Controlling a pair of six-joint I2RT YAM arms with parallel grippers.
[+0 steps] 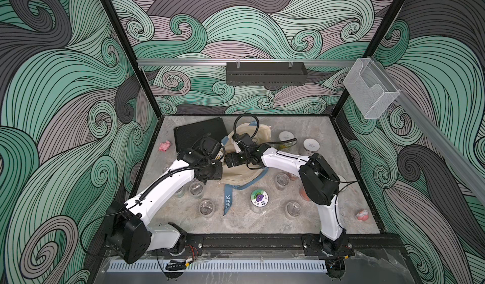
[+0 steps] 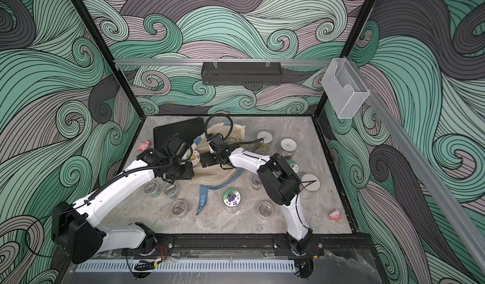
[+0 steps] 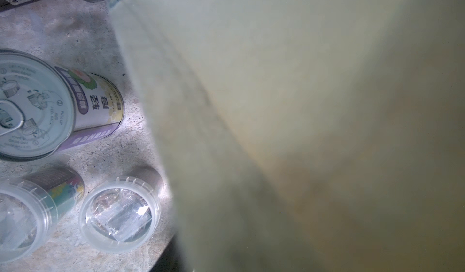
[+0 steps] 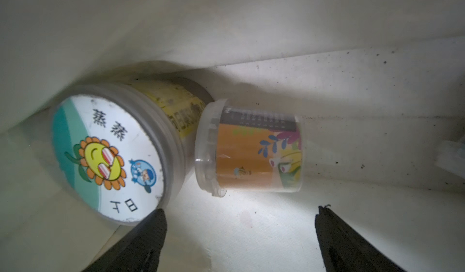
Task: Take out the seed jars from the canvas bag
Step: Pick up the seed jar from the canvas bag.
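The left arm (image 1: 168, 188) and the right arm (image 1: 280, 159) are both wearing glossy white shells between bulky matte black joint housings (image 1: 317, 180). A ribbed black conduit (image 1: 162, 176) is running along the left arm's white link, and a thin black cable (image 1: 86, 225) is looping out beside its shoulder. A smooth black hose (image 1: 235, 124) is arching over the right arm's wrist. Black base plates (image 1: 195, 240) are carrying silver screws, with red wires (image 1: 193, 250) showing just below. In the right wrist view, the right hand (image 4: 239, 210) is showing two matte black tapered fingers (image 4: 148, 238).
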